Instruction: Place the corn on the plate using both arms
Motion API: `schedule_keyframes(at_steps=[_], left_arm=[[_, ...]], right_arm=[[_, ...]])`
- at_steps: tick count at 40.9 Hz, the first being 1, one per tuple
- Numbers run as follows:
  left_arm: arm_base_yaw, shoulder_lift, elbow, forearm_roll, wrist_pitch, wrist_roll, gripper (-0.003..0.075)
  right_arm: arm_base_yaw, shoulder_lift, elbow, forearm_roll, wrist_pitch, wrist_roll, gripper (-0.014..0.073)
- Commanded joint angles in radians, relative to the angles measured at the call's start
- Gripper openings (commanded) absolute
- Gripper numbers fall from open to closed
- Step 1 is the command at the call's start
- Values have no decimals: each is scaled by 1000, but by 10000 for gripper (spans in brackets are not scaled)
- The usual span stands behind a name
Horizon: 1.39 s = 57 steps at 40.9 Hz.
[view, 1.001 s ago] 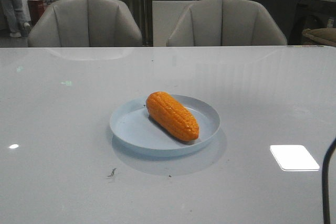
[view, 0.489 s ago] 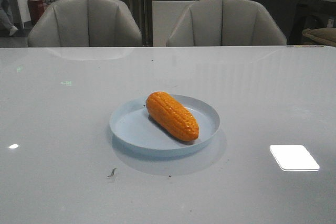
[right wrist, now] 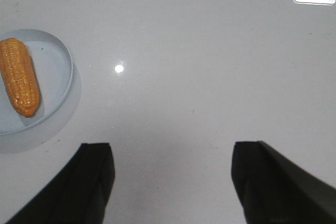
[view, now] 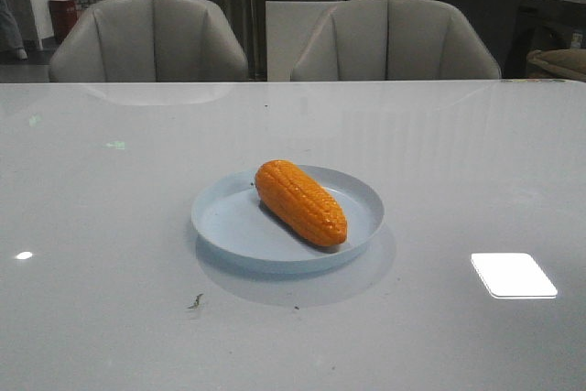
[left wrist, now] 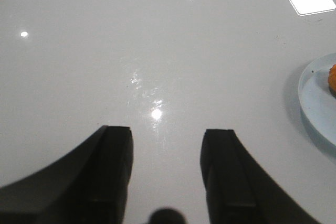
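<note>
No readable text anywhere.

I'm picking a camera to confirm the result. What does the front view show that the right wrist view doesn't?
Only the front view shows the whole plate and the two chairs behind the table; no arm appears there. Only the right wrist view shows the right claw, open over bare table, with the plate cut off at the picture's edge. Both show the corn lying inside the plate.
</note>
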State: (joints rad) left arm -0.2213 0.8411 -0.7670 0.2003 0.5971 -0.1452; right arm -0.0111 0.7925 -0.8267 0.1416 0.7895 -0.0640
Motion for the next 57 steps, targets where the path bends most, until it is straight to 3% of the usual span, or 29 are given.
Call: schedule_keyframes(at_steps=[1, 12, 30, 34, 39, 49, 57], left_arm=[[0, -2, -29, 1, -71, -8, 256], [0, -2, -29, 1, -71, -8, 87], [0, -12, -29, 10, -89, -3, 90], [2, -66, -19, -35, -117, 100, 90], [32, -171, 43, -127, -229, 238, 90], [131, -435, 300, -221, -478, 236, 90], [139, -647, 490, -233, -543, 181, 90]], right_arm=[[-3, -2, -28, 5, -72, -7, 575], [-3, -2, -28, 5, -72, -7, 575], [-3, -2, -28, 5, -72, -7, 575], [-3, -2, -28, 5, -72, -7, 575], [-3, -2, -28, 5, -72, -7, 575], [-3, -2, -28, 5, -72, -7, 575], [-3, -2, -28, 5, -72, -7, 575]])
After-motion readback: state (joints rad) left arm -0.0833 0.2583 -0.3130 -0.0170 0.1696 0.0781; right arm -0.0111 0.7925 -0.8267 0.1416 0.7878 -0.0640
